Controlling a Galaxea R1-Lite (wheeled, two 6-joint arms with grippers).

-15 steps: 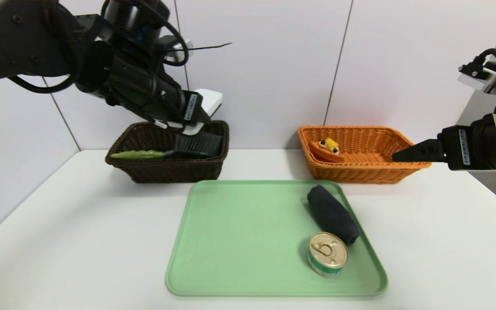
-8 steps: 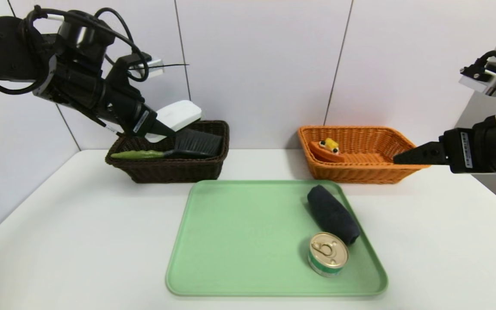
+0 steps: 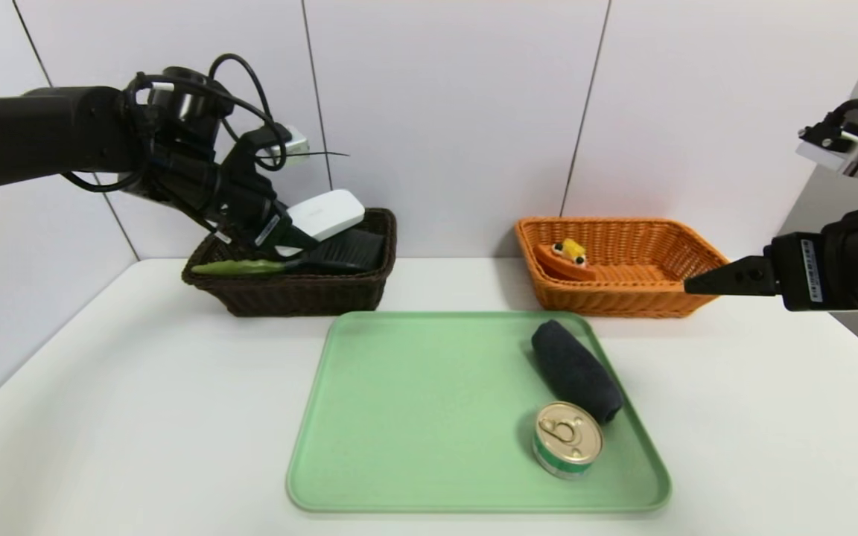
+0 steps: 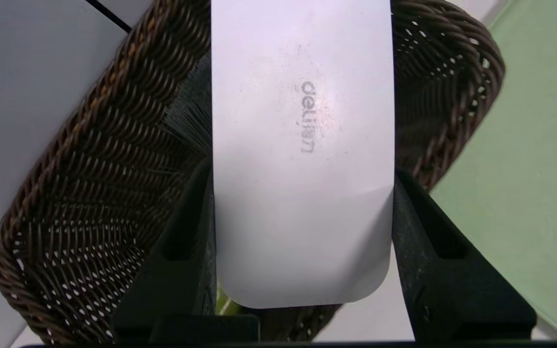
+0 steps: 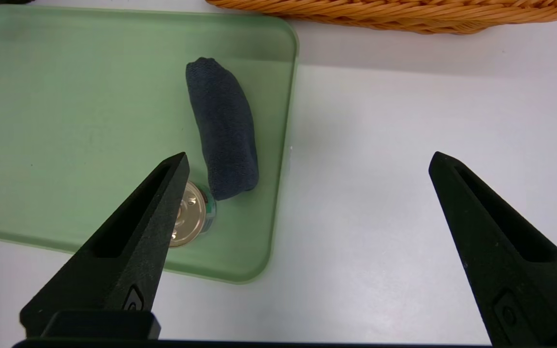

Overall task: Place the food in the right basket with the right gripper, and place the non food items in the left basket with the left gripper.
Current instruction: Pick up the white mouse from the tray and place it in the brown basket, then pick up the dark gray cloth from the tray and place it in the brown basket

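Left tool (image 4: 302,193) is clamped on a white case (image 4: 302,145) by its two sides, held at the mouth of the dark brown basket (image 3: 302,294). Right tool (image 5: 307,162), its jaws standing wide apart around nothing, is held above the desk (image 3: 757,417), near the right end of the orange basket (image 3: 623,301). Bare desk is left at both sides of the green tray (image 3: 414,417) and between the two baskets. At the tray's right edge, a dark rolled cloth (image 3: 576,372) is laid slantwise, with a can (image 3: 567,439) set just beside its near end.

Compared with the frame half a second ago, the case has been lowered and shifted slightly rightward by the left arm; the right tool has been brought down a little, while the tray's items are unmoved.

In the brown basket, a brush (image 3: 339,251) with a green handle is contained; in the orange one, an orange item with yellow on top and googly eyes (image 3: 567,260) is seen at the left end.
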